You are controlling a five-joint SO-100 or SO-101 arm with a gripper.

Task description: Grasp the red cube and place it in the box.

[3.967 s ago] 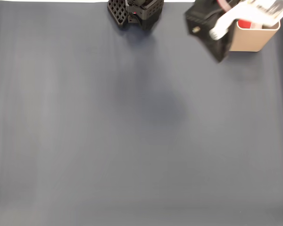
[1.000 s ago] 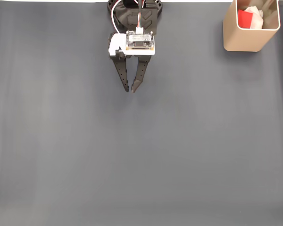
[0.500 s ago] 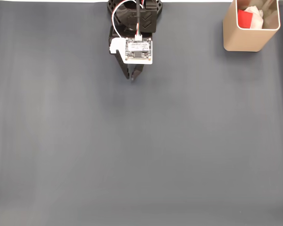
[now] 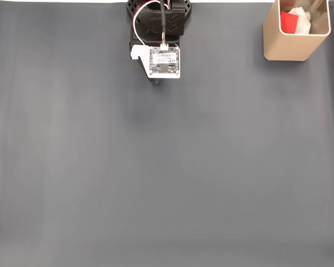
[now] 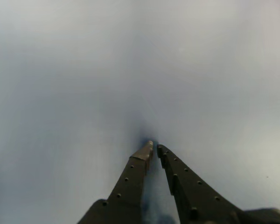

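Dark grey mat [image 4: 156, 178], beige box [image 4: 289, 47] standing at far right.

No readable text, labels, brands, numbers or signs anywhere.

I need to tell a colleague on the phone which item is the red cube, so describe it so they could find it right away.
In the fixed view, look to the top right corner of the dark grey mat, where a tall beige box stands. The red cube lies inside it, against the left wall. It is the only bright red thing there, next to something crumpled and white.
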